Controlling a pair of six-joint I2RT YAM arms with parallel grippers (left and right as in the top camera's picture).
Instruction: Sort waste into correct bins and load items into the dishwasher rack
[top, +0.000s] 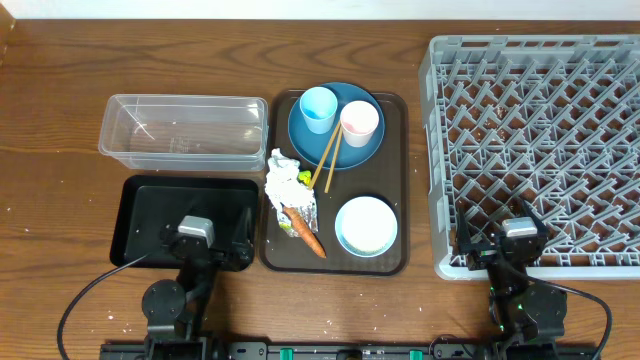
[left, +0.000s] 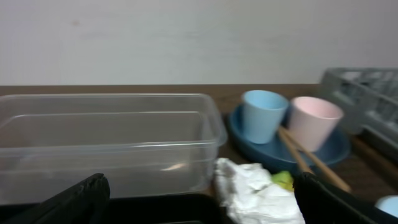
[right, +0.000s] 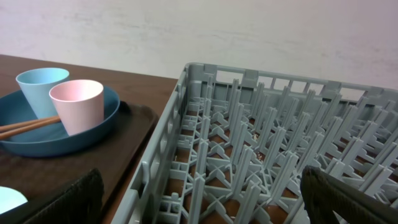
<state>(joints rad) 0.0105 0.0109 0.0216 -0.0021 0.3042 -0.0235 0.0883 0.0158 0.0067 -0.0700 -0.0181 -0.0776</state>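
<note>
Biggest thing on your table is the grey dishwasher rack, filling the right side. Left of it, and close beside it, is the brown serving tray. Further left you've got the clear tub at the far side, with the black tray just near of it.

On the serving tray, the blue plate takes the far end and the white bowl the near right corner. The light blue cup and pink cup stand upright side by side on the plate. The chopsticks lean off the plate's near rim down toward the crumpled tissue on the tray's left side. The carrot piece lies near of the tissue, and the yellow-green wrapper is tucked against its right side.

Your left gripper hangs over the black tray's near right corner, jaws spread wide with nothing in them. The right gripper hangs at the rack's near edge, jaws wide apart too and empty.
</note>
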